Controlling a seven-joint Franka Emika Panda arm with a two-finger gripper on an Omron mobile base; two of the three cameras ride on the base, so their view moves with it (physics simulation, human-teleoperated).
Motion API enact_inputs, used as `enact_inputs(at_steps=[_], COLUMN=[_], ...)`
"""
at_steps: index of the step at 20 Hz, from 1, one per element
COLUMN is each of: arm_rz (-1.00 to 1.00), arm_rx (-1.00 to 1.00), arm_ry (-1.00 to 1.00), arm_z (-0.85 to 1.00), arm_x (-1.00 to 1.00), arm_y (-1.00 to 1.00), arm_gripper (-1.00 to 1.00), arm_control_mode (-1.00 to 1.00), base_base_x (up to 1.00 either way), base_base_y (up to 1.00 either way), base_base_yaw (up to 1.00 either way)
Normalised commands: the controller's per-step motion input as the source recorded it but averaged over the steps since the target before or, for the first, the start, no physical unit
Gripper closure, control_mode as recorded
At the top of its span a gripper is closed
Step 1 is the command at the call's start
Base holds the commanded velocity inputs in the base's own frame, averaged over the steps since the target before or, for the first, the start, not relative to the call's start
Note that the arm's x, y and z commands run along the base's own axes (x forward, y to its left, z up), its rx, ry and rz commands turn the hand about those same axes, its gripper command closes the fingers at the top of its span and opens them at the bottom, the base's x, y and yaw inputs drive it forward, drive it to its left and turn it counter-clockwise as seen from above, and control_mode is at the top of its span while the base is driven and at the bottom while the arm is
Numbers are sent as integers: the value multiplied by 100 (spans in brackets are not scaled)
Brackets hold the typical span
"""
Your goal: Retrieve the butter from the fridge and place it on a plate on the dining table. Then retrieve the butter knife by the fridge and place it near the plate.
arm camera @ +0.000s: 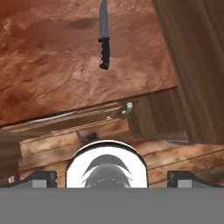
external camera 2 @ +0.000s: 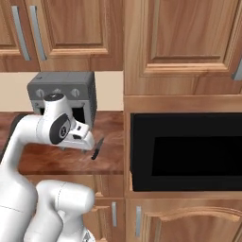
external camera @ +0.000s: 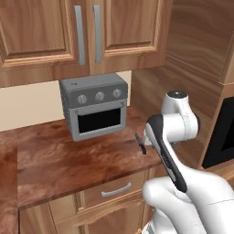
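The butter knife (external camera: 140, 143) (external camera 2: 97, 148) (arm camera: 104, 41), thin with a dark ribbed handle and grey blade, lies on the reddish-brown counter (external camera: 68, 160) near its right end, in front of the toaster oven. My gripper (arm camera: 112, 177) (external camera 2: 88, 147) hovers over the counter's front edge, just short of the knife. It is open, its two fingertips (arm camera: 38, 176) set wide apart with nothing between them. In the hand view the knife lies ahead, handle end toward me. The butter, the fridge, the plate and the dining table are out of view.
A grey toaster oven (external camera: 93, 107) (external camera 2: 61, 90) stands at the back of the counter. A black built-in oven (external camera 2: 189, 151) (external camera: 224, 132) sits in the tall wooden cabinet right of the knife. Upper cabinets (external camera: 87, 32) hang overhead; a drawer handle (external camera: 116, 189) lies below the edge.
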Motion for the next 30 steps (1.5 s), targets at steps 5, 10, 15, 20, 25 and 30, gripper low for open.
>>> enact_inputs(at_steps=[5, 10, 15, 20, 25, 30], arm_rz=[0, 0, 0, -2, 0, 0], arm_rx=[0, 0, 0, 0, 0, 0], arm_ry=[-17, -19, -17, -1, 0, 8], arm_z=[-32, -42, -44, -35, -26, -24], arm_x=[64, 59, 43, 20, 42, 32], arm_y=[0, 1, 5, 0, 0, 0], arm_gripper=[-100, -100, -100, -100, -100, -100], arm_control_mode=[-100, -100, -100, -100, -100, -100], base_base_x=[0, 0, 0, 0, 0, 0], base_base_y=[0, 0, 0, 0, 0, 0], base_base_yaw=[0, 0, 0, 0, 0, 0])
